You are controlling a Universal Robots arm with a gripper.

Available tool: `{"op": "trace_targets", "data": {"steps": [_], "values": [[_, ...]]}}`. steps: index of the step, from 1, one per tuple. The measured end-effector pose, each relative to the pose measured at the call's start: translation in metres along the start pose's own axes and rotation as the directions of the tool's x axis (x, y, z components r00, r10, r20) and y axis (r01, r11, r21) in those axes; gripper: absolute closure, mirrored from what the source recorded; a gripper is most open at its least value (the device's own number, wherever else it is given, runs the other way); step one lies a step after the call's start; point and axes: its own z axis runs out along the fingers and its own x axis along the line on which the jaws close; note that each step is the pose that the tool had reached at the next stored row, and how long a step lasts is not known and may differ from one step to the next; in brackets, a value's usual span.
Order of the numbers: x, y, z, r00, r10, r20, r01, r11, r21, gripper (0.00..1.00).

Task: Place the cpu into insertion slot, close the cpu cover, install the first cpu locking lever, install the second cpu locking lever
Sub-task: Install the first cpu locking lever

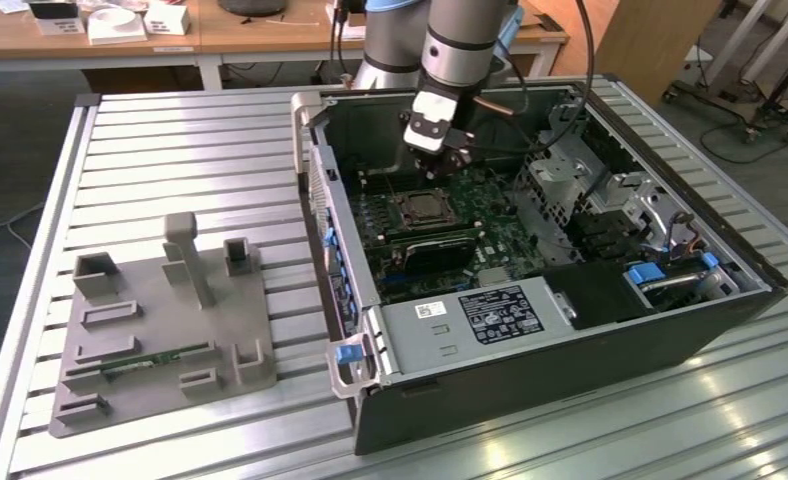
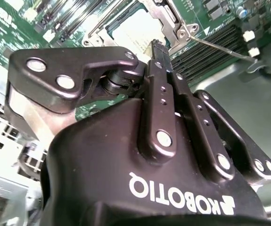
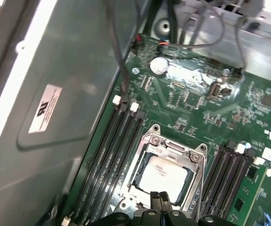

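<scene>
The claw (image 3: pixel 159 201) hangs just above the chip (image 3: pixel 164 175), tips pinched shut on nothing, chip seated in its slot (image 3: pixel 139 175) under the lowered cover (image 3: pixel 170 149), so this looks like lever time, calling for a steady press on the thin lever (image 2: pixel 220 47) nearby.

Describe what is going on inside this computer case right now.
A robot arm reaches into the open computer case. Its pincer is shut, holds nothing, and hovers just above the cpu. The cpu lies in the insertion slot on the green motherboard, with the cpu cover lying flat around it.
</scene>
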Motion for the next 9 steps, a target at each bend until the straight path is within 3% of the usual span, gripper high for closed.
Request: {"op": "trace_targets", "data": {"steps": [3,9], "values": [[0.0000,0.0000,0.0002,0.9997,-0.025,-0.0006,0.025,0.9997,0.0008,0.89],[0.0000,0.0000,0.0002,0.9997,-0.026,-0.0007,0.026,0.9997,0.0009,0.89]]}}
